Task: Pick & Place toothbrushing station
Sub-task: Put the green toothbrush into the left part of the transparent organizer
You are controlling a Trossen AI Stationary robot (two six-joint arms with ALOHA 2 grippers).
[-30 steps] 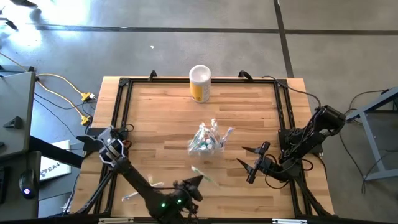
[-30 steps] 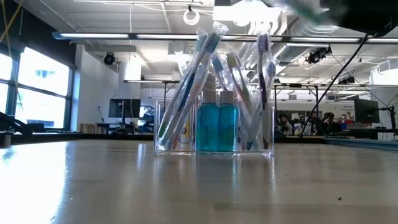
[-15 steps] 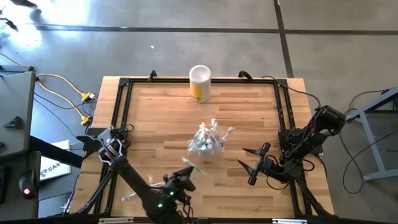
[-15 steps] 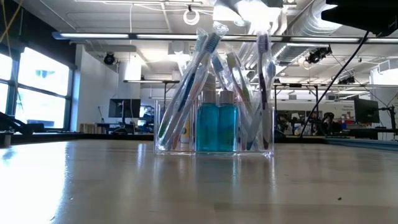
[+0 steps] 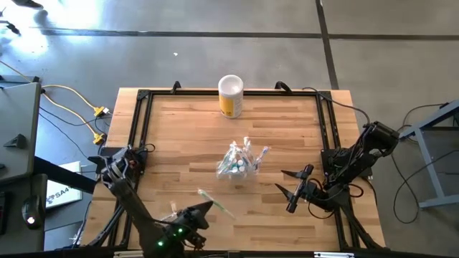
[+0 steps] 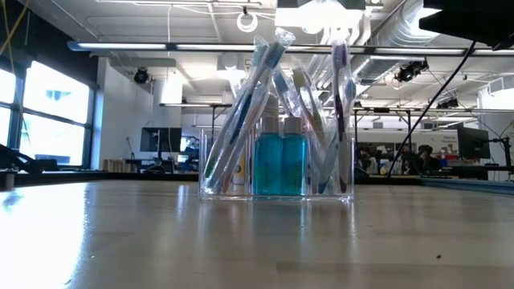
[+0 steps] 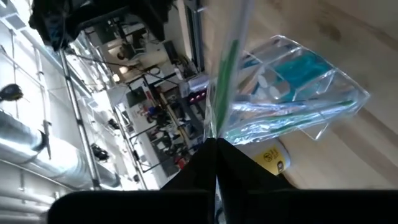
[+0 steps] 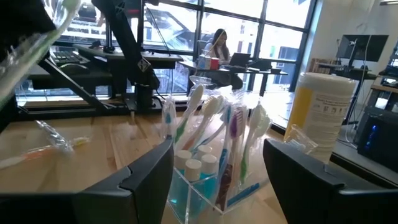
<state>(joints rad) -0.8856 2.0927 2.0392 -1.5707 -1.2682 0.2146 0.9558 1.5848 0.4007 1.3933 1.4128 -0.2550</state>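
Standing upright near the middle of the wooden desk (image 5: 179,136), the toothbrushing station (image 5: 239,160) is a clear holder already carrying several wrapped toothbrushes and teal tubes (image 6: 279,164), so much of the set looks placed. The left gripper (image 5: 203,208) sits at the near edge of the desk, left of centre, its fingers closed on one wrapped toothbrush (image 5: 215,203) that slants from far left to near right. That brush is well apart from the station, so I judge its placing is not yet done. Another wrapped brush (image 8: 43,148) lies loose on the desk by the near left corner, and it probably remains to be collected too. The right gripper (image 5: 292,188) waits near the right edge, its fingers spread and holding nothing.

The desk is pale wood planking inside a black frame. A yellow canister (image 5: 230,97) with a white top stands at the far edge, clear of the work. Around the desk is a grey concrete floor (image 5: 215,50) with yellow cables at the left. Beyond, the room is an open lab with large windows, ceiling lights and monitors, and a person (image 8: 217,46) sits at a far bench.
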